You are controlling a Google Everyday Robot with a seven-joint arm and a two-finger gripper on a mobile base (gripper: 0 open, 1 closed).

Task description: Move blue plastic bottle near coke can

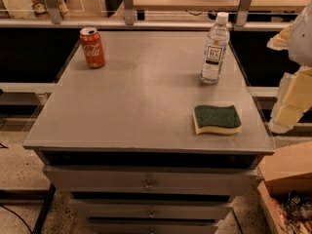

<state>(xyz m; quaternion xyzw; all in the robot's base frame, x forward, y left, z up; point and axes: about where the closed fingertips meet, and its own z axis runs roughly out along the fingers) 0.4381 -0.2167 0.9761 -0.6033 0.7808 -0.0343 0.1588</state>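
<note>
Nothing is done yet. The bottle (214,50) stands near the counter's (146,101) far right corner, well apart from the can (92,48) at the far left corner. The gripper (292,99) hangs beyond the right edge, clear of the bottle; it is released.

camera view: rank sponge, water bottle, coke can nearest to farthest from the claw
The claw hangs just past the right edge of the table.
1-2. The sponge, front right, and the bottle, back right: both are on the claw's side and too close to call.
3. The can, back left corner: clearly farthest.
</note>
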